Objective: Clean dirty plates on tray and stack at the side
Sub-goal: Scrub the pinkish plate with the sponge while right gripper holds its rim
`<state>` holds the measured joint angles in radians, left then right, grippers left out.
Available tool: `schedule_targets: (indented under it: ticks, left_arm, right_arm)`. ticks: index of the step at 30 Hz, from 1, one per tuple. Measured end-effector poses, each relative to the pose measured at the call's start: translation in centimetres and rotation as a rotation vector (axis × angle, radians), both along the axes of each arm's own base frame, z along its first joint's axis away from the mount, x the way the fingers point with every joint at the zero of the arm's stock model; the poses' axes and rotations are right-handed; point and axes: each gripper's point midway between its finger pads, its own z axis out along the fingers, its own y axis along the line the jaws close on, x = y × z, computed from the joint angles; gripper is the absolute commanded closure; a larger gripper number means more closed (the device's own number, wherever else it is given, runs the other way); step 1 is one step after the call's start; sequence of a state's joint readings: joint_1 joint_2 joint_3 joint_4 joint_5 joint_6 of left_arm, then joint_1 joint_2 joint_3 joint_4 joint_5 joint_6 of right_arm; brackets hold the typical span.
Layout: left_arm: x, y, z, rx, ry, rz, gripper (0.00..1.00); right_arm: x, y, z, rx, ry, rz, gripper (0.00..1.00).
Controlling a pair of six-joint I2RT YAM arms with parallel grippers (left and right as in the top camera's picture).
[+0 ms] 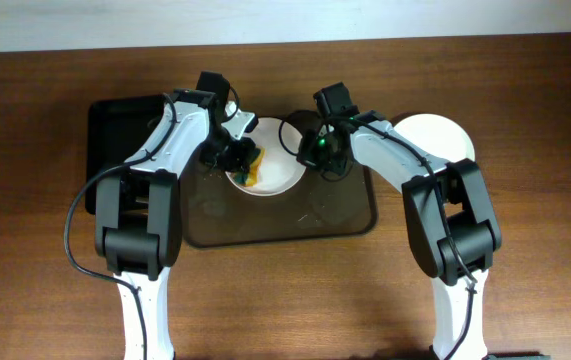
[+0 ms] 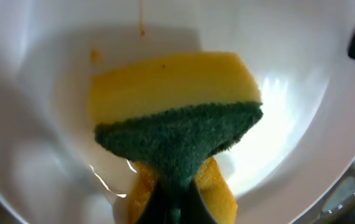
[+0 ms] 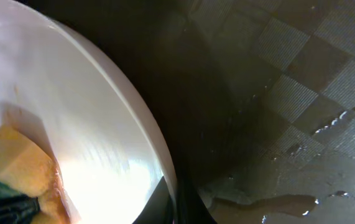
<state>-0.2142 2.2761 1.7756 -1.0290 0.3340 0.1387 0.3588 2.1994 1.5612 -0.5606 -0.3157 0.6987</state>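
A white plate [image 1: 275, 168] lies on the dark brown tray [image 1: 335, 215], at its far edge. My left gripper [image 1: 239, 155] is shut on a yellow sponge with a green scouring side [image 1: 253, 166] and presses it into the plate. In the left wrist view the sponge [image 2: 177, 106] lies in the plate [image 2: 301, 93], held by the gripper [image 2: 177, 208]; small orange smears [image 2: 94, 56] remain near the sponge. My right gripper [image 1: 312, 150] is shut on the plate's right rim; the right wrist view shows its fingers [image 3: 178, 208] pinching the rim of the plate [image 3: 90, 112]. Another white plate [image 1: 437, 136] sits on the table, right of the tray.
A smaller black tray [image 1: 115, 130] lies at the left, partly under my left arm. The brown tray's surface [image 3: 301, 81] is wet, with drops and a puddle near the plate. Wooden table surrounds both trays.
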Motion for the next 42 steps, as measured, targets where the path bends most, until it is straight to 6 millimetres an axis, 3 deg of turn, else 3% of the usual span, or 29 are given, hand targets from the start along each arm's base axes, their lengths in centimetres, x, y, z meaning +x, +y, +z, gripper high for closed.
schedule_targets:
  ticks: [3, 6, 7, 12, 17, 23, 28, 32, 38, 42]
  left_arm:
    - [0.2, -0.2, 0.0, -0.009, -0.009, -0.005, 1.0]
    - [3.3, -0.8, 0.2, -0.038, -0.147, -0.014, 1.0]
    - [5.6, -1.3, 0.7, -0.059, -0.251, -0.016, 1.0]
    - [10.3, -1.4, 2.1, -0.042, -0.465, -0.004, 1.0]
    - [9.8, -0.4, 1.2, 0.017, -0.434, 0.007, 1.0]
    - [4.6, 0.6, 0.0, 0.05, -0.195, -0.008, 1.0]
    - [1.1, -0.4, 1.2, -0.02, -0.022, -0.08, 1.0]
    - [2.5, -1.5, 3.3, -0.07, -0.075, -0.105, 1.0]
    - [9.7, -0.6, 3.0, 0.023, -0.343, -0.016, 1.0]
    - [8.1, 0.5, 0.3, 0.09, -0.24, -0.007, 1.0]
  right_arm:
    - [0.0, 0.0, 0.0, 0.0, 0.0, 0.001, 0.96]
    - [0.0, 0.0, 0.0, -0.002, 0.0, -0.004, 0.96]
    - [0.0, 0.0, 0.0, -0.002, 0.0, -0.005, 0.96]
    - [0.0, 0.0, 0.0, -0.002, -0.001, -0.004, 0.96]
    - [0.1, 0.1, 0.0, -0.001, -0.006, 0.001, 0.96]
    - [-0.1, 0.2, 0.0, -0.004, -0.01, 0.023, 0.96]
    - [-0.1, 0.5, 0.1, 0.008, -0.014, 0.029, 0.96]
    - [-0.1, 0.5, 0.1, 0.009, -0.013, 0.026, 0.96]
    - [-0.1, 0.5, 0.0, 0.009, -0.012, 0.027, 0.96]
    - [-0.1, 0.5, 0.0, 0.009, -0.012, 0.028, 0.96]
